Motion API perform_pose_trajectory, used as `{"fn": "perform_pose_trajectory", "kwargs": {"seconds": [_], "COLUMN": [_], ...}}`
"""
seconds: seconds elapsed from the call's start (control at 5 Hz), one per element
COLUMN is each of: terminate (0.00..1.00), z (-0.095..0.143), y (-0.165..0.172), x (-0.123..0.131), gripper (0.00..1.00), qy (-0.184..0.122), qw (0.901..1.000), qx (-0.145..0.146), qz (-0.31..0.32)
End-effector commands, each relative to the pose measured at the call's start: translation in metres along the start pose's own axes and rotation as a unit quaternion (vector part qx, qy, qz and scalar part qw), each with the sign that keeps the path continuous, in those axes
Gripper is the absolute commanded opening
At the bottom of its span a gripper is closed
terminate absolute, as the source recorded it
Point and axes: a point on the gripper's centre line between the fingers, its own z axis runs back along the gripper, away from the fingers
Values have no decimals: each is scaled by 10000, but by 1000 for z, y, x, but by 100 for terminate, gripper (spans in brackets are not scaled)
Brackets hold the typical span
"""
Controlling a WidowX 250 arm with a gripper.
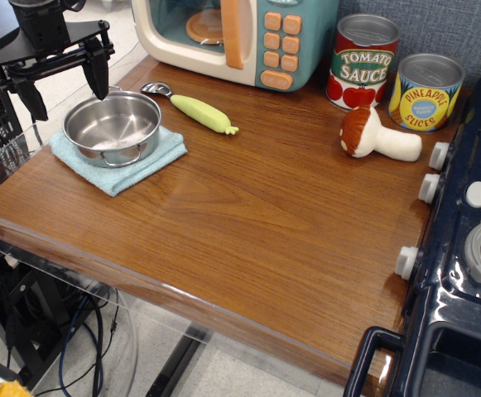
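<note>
The black gripper [62, 78] is hanging at the back left corner of the wooden table [248, 223] with its two fingers spread wide apart and holding nothing, poised just above the far rim of the steel pot [113, 127], which is sitting empty on a folded light blue cloth [145, 161]. A spoon with a green handle [192, 108] is lying just to the right of the pot, while a toy microwave [236, 37], a tomato sauce can [363, 62], a pineapple slices can [426, 93] and a plush mushroom [378, 136] are resting further right, beside a dark blue toy stove [464, 248]
</note>
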Motion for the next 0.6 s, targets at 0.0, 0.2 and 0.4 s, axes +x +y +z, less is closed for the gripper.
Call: {"fn": "perform_pose_trajectory", "kwargs": {"seconds": [0.0, 0.2, 0.4], "terminate": [0, 0, 0], "z": [0, 15, 33], "y": [0, -22, -61], "x": [0, -7, -22], "gripper": [100, 100, 100], "qy": [0, -135, 136], "qw": [10000, 9980, 9925], "qx": [0, -197, -689], "qz": [0, -590, -999]}}
